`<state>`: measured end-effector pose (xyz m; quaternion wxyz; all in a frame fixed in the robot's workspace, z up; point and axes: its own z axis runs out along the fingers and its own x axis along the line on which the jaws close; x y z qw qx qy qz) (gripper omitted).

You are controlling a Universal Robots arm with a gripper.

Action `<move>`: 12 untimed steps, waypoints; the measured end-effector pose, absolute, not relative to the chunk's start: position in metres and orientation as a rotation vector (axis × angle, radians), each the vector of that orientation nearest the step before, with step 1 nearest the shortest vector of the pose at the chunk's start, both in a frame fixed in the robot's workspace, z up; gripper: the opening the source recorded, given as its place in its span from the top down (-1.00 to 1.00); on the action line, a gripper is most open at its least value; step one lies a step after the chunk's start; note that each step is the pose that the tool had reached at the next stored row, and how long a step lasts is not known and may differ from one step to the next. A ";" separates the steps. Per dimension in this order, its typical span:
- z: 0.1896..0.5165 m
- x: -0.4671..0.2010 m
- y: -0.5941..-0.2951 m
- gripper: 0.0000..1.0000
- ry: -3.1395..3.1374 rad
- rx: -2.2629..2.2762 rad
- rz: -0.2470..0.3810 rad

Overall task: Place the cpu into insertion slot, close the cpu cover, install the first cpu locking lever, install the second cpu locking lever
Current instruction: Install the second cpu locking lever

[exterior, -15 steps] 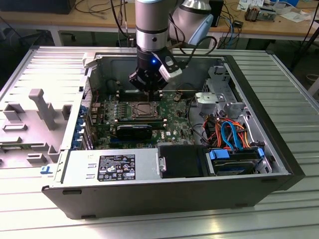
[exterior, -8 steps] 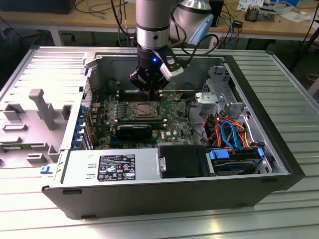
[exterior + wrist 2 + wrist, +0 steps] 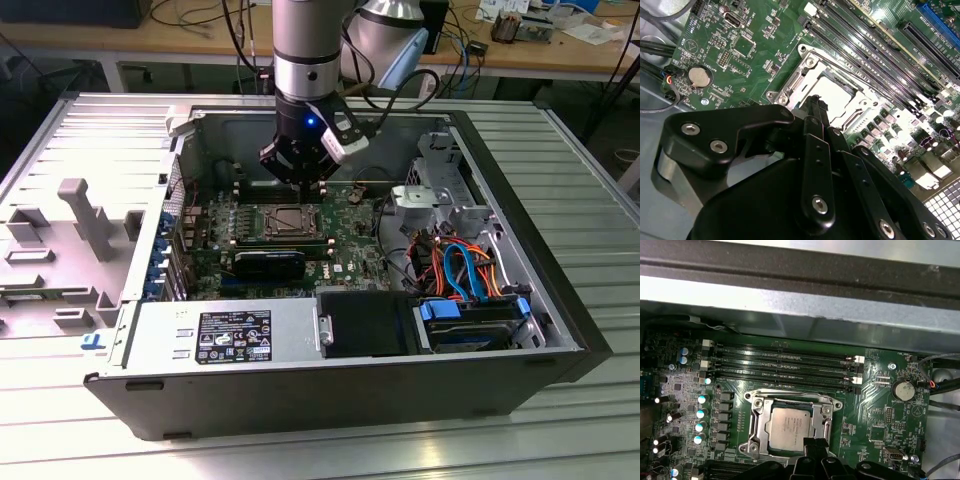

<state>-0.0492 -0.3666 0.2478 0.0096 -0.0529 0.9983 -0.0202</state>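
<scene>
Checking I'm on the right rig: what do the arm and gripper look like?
The arm is a silver-grey cylinder with a lit blue light on its wrist and cables trailing behind. The gripper is black, built of linked bars fastened with silver screws, as both wrist views show.

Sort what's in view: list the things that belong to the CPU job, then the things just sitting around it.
Job:
cpu, seated in the insertion slot
cpu cover, closed over it
gripper, at the socket's edge

Bystanders:
memory slots
coin battery
drive cables
power supply

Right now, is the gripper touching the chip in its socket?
Cannot tell. In the first wrist view the gripper overlaps the chip's edge, hiding any gap or contact.
</scene>
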 end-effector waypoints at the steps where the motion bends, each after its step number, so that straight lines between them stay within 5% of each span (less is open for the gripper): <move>1: 0.248 -0.049 -0.367 0.79 3.117 -0.165 -0.063; 12: 0.239 -0.049 -0.372 0.79 3.117 -0.165 -0.063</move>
